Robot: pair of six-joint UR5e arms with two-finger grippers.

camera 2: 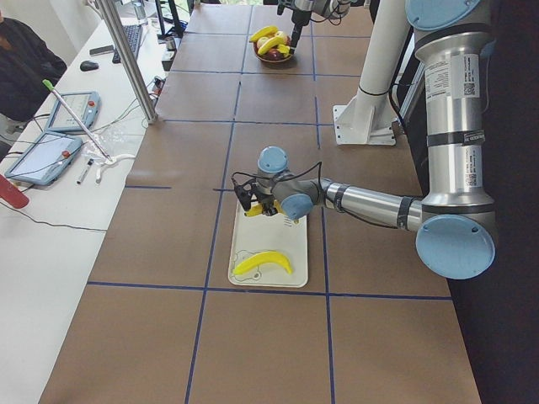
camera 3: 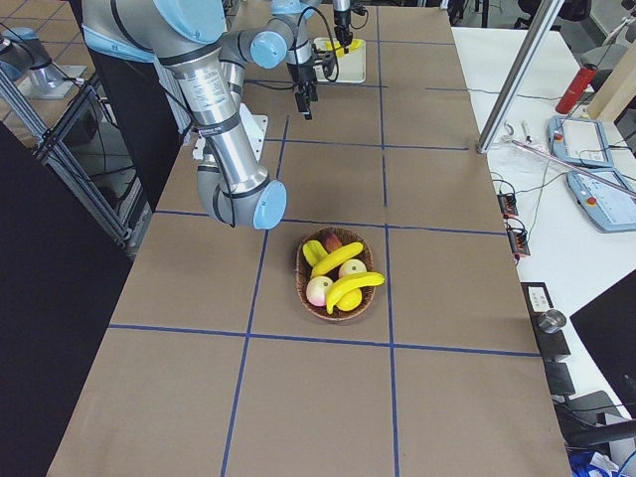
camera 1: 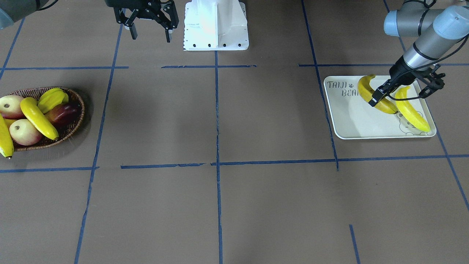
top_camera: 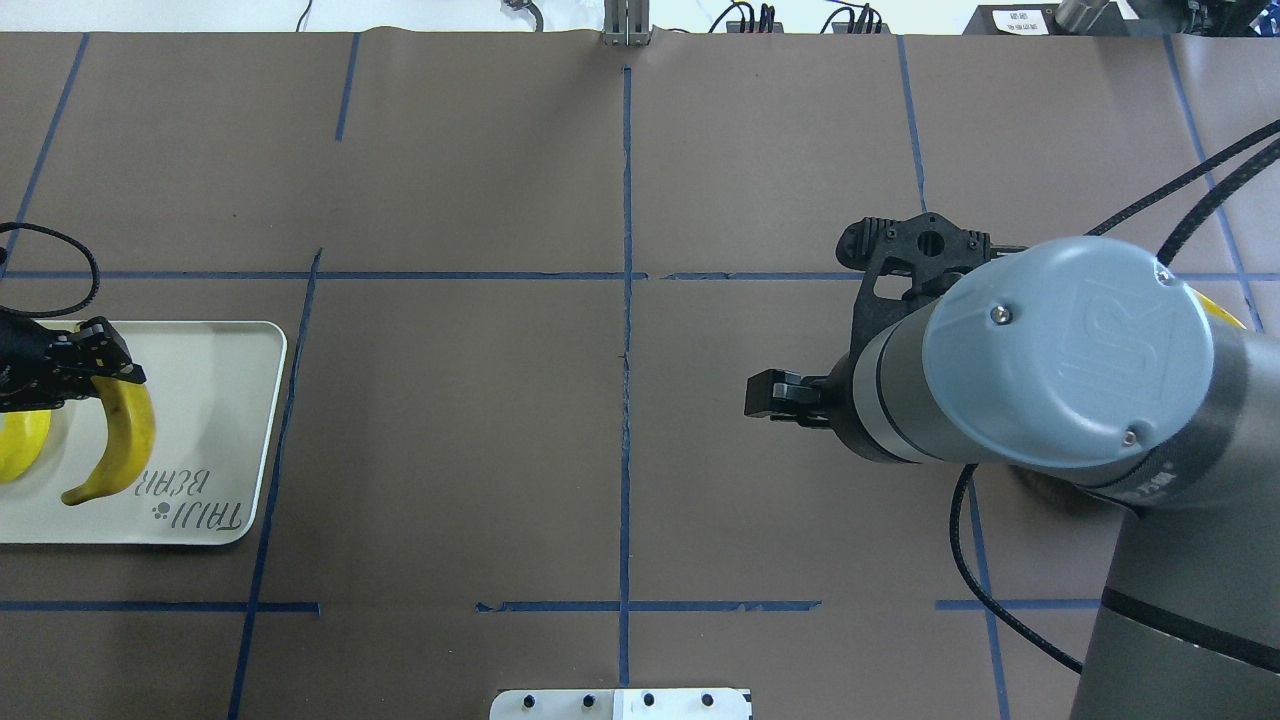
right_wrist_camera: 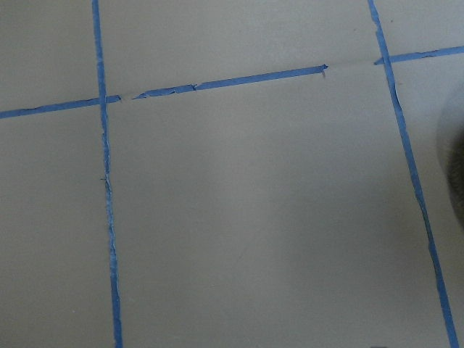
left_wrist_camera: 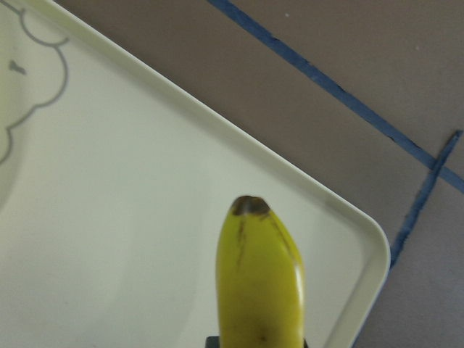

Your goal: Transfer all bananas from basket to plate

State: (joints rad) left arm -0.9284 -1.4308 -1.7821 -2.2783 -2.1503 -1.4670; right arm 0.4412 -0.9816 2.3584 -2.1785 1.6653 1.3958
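The left claw hangs over the plate, which sits at the 3 o'clock end of the surface in the front-facing view. Its fingers are closed there on the inner banana. That banana looks to be pinched rather than resting on the plate (the wrist view shows only its brown tip, pointing toward a plate corner). The outer banana lies flat just beside it toward 4 o'clock; so one banana is on the plate and the other is held over it.

Two more are in the basket at the 9 o'clock edge; the top banana lies across the heap, its long axis running 11 to 5 o'clock; the rim banana hangs over the basket's 8 o'clock side, cut by the frame. With them are one star fruit, two pale apples and one dark red fruit.

The right claw, fingers spread and empty, hovers near the robot's base; the basket lies toward its 8 o'clock, and it is by far the nearer arm. The next pick therefore probably falls to it, closing across the top banana's short width; the task looks half done.
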